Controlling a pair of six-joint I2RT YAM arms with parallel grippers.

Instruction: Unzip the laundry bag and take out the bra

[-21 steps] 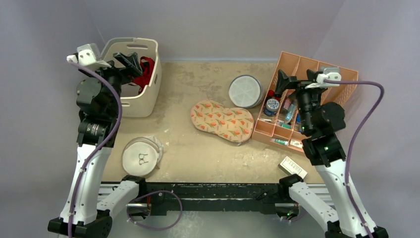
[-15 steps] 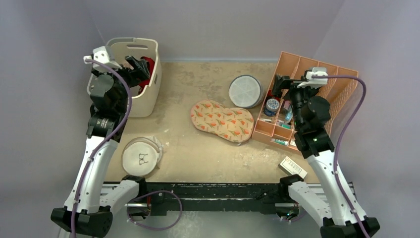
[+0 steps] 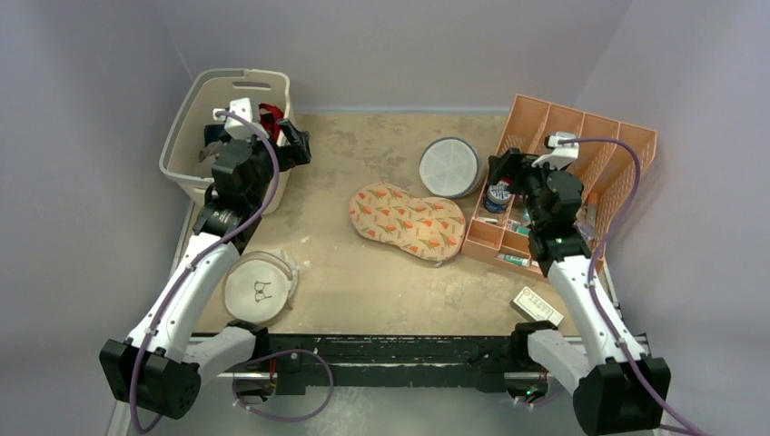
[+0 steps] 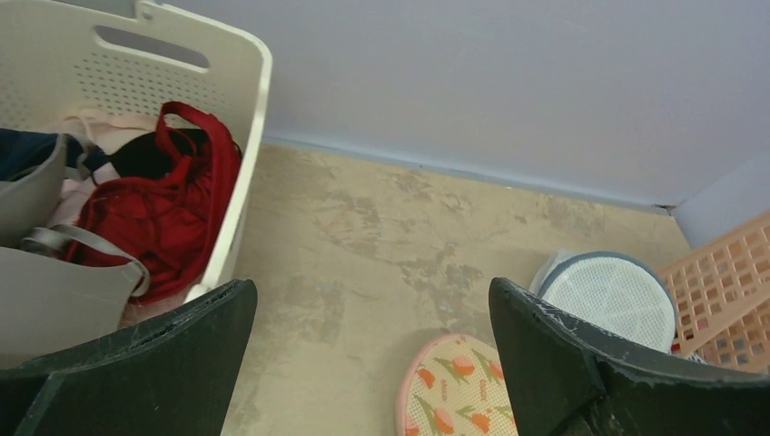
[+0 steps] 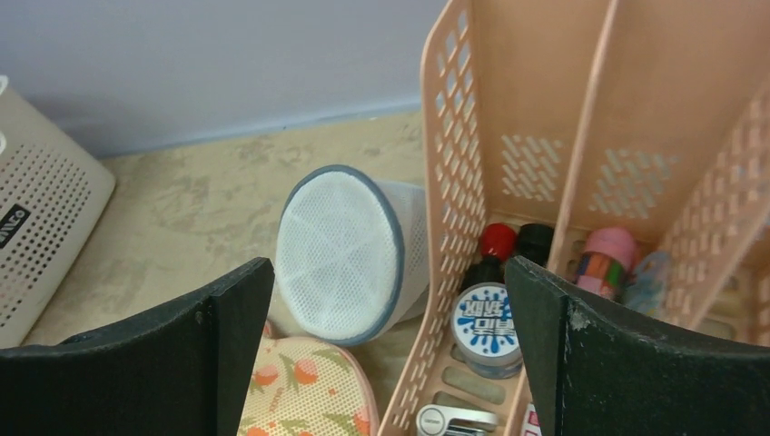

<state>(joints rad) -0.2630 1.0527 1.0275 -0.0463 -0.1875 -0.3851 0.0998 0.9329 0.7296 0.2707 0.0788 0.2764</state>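
While both arms hang near the top of the overhead frame, the thing we care about, the peanut-shaped, flower-printed cream fabric laundry bag, lies flat on the tan tabletop mid-frame, right between them. The left gripper sits upper left, by the rim of the white perforated plastic basket, jaws spread wide with nothing in them. The right gripper sits upper right, by the left edge of the peach slotted plastic organiser, also wide and empty.

So the bag is down-right of the left one and down-left of the right one. Its long axis runs upper left to lower right, so one lobe points toward each arm. We'd call the reach roughly even, maybe the right a touch nearer.

Both wrist views catch just an edge of the bag at the bottom of frame. It looks shut. We can't make out the zip pull from here, and no mustard-yellow bra shows anywhere, so we reckon it's inside.
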